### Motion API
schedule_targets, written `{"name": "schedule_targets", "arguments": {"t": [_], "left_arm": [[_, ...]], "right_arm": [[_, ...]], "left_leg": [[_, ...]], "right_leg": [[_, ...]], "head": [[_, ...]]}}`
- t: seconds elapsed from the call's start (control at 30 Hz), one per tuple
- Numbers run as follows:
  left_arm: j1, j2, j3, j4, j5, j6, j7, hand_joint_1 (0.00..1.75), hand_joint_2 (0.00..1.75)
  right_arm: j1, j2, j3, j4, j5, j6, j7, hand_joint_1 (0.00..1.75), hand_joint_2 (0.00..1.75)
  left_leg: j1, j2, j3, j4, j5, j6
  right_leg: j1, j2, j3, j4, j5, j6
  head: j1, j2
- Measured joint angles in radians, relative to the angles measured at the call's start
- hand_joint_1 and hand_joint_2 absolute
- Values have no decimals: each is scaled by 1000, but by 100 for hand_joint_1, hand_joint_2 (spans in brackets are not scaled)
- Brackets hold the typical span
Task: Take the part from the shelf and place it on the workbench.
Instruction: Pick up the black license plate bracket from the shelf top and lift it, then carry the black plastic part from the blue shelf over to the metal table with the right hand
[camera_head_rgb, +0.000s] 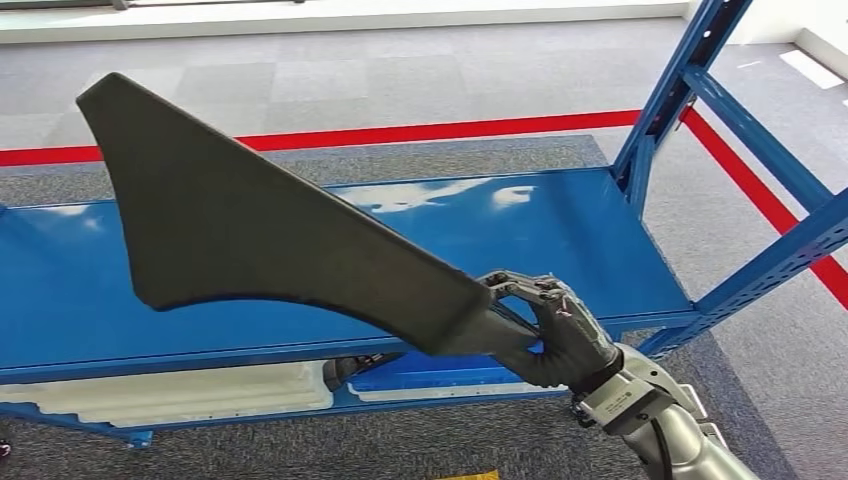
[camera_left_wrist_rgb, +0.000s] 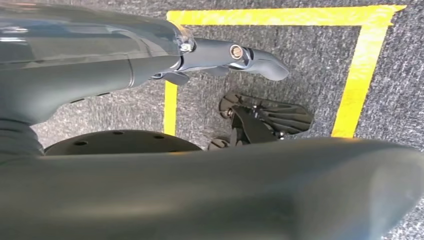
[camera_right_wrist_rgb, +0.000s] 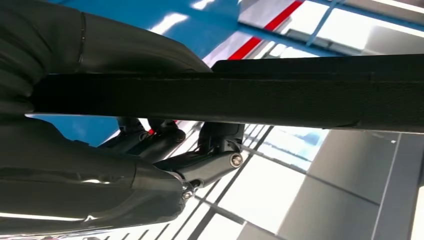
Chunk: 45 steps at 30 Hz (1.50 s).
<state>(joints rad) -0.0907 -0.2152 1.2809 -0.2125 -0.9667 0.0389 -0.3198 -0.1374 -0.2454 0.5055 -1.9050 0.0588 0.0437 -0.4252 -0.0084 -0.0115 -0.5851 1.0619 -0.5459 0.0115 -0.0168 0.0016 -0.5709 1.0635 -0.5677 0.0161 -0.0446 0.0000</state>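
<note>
Clearly the blue shelf (camera_head_rgb: 560, 230) is lying below the dark flat part (camera_head_rgb: 250, 230), which the right hand (camera_head_rgb: 560, 335) is gripping by its narrow end, fingers (camera_right_wrist_rgb: 210, 165) wrapping the edge. Carrying is underway; next, probably turning toward a bench. Left hand (camera_left_wrist_rgb: 240, 55): empty.

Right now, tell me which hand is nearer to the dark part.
Right. The right hand grips the dark part at its narrow end, above the blue shelf. The left hand hangs over grey carpet with yellow tape, holding nothing.
</note>
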Motion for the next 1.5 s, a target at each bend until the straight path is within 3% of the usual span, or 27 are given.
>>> {"name": "schedule_targets", "arguments": {"t": [0.4, 0.87, 1.0, 1.1, 1.13, 1.2, 1.27, 1.3, 1.33, 1.37, 1.43, 1.5], "left_arm": [[0, 23, 14, 0, 5, -44, 6, 0, 175], [1, 56, 26, 0, -6, -23, -15, 0, 175], [2, 62, 26, 0, -28, -15, 11, 0, 175], [1, 64, 22, 0, -42, -11, 27, 0, 175], [1, 64, 19, 0, -48, -11, 32, 0, 175], [1, 64, 10, 0, -60, -12, 41, 0, 175], [1, 64, 2, 0, -68, -14, 55, 0, 175], [1, 64, 0, 0, -71, -17, 67, 0, 175], [2, 64, -2, 0, -73, -22, 80, 0, 175], [2, 63, -4, 0, -77, -27, 94, 0, 175], [2, 62, -9, 0, -83, -38, 114, 0, 175], [2, 61, -17, 0, -89, -41, 126, 0, 175]], "right_arm": [[71, -12, 1, -113, -306, 293, -7, 175, 175], [131, -33, 2, -114, -339, 341, -1, 175, 175], [162, -39, 3, -122, -348, 342, -6, 175, 175], [188, -47, 2, -138, -352, 343, -13, 175, 175], [195, -50, 2, -143, -354, 345, -17, 175, 175], [204, -57, 1, -151, -358, 351, -24, 175, 175], [206, -62, -1, -152, -367, 365, -28, 175, 175], [207, -64, -3, -152, -375, 376, -29, 175, 175], [206, -65, -5, -151, -384, 387, -28, 175, 175], [205, -65, -8, -149, -394, 398, -27, 175, 175], [203, -65, -14, -146, -410, 413, -24, 175, 175], [201, -65, -19, -143, -418, 419, -22, 175, 175]], "left_leg": [[0, 0, 0, 0, 0, 0], [-5, 0, 0, 1, -1, 2], [-10, 0, 0, 4, -4, 8], [-9, 1, 3, -2, 4, 20], [-6, 2, 7, -12, 11, 26], [3, 6, 12, -29, 23, 38], [4, 8, 10, -32, 27, 40], [4, 9, 9, -31, 27, 39], [5, 9, 8, -31, 28, 37], [7, 9, 8, -30, 29, 35], [11, 9, 7, -26, 30, 28], [11, 6, 2, -19, 32, 15]], "right_leg": [[0, 0, 0, 0, 0, 0], [-6, -1, 0, -1, 0, 1], [-10, -1, 1, -2, 0, 7], [-13, 0, 5, -5, 3, 18], [-12, 0, 5, -1, -4, 21], [-9, 1, -11, 48, -51, 23], [-8, 1, -52, 158, -115, 26], [-9, 1, -68, 205, -132, 29], [-10, 1, -71, 225, -130, 32], [-11, 0, -57, 208, -110, 34], [-15, 0, 11, 88, -49, 41], [-13, 4, 59, -8, -15, 38]], "head": [[0, 0], [0, 0], [0, 0], [0, 0], [0, 0], [1, 0], [1, 0], [1, 0], [1, 0], [1, 0], [1, 0], [0, 0]]}}
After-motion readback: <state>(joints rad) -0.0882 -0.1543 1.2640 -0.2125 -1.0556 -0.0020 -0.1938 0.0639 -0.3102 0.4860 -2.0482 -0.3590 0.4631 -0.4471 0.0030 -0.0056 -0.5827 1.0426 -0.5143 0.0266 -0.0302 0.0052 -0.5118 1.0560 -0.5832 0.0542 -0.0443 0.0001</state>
